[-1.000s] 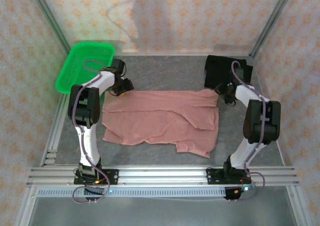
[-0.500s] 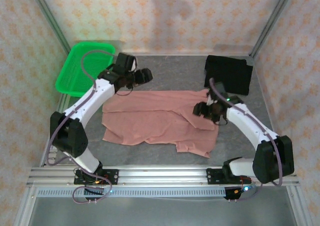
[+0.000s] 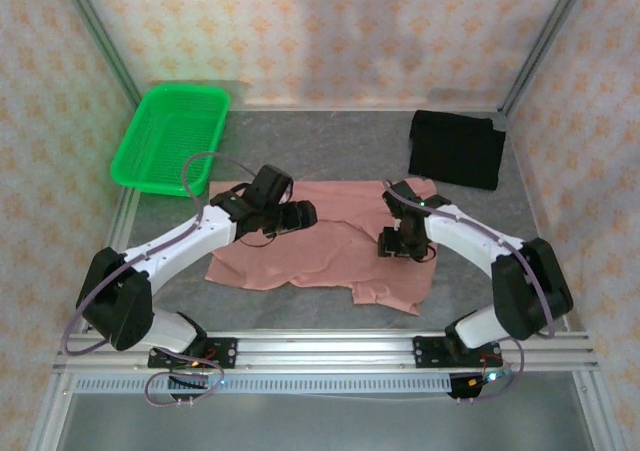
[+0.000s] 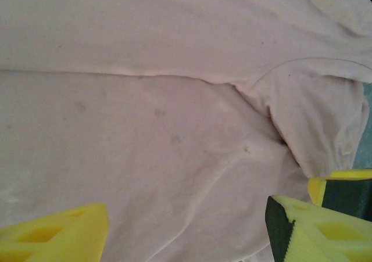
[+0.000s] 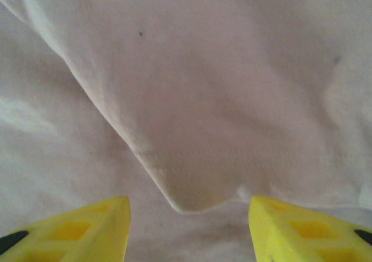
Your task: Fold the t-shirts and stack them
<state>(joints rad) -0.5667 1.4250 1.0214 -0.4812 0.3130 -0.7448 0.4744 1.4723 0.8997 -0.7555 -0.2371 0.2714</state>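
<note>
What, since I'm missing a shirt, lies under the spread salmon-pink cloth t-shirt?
The salmon-pink cloth t-shirt lies flat on the grey table, which shows all around it. Whatever is directly beneath is covered by the cloth.

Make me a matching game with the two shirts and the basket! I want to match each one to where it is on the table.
Things:
1. pink shirt
2. black shirt
3. green basket

Places:
A. far left corner
B. middle of the table, spread out
C. far right corner

Pairs: 1-B, 2-C, 3-A
</note>
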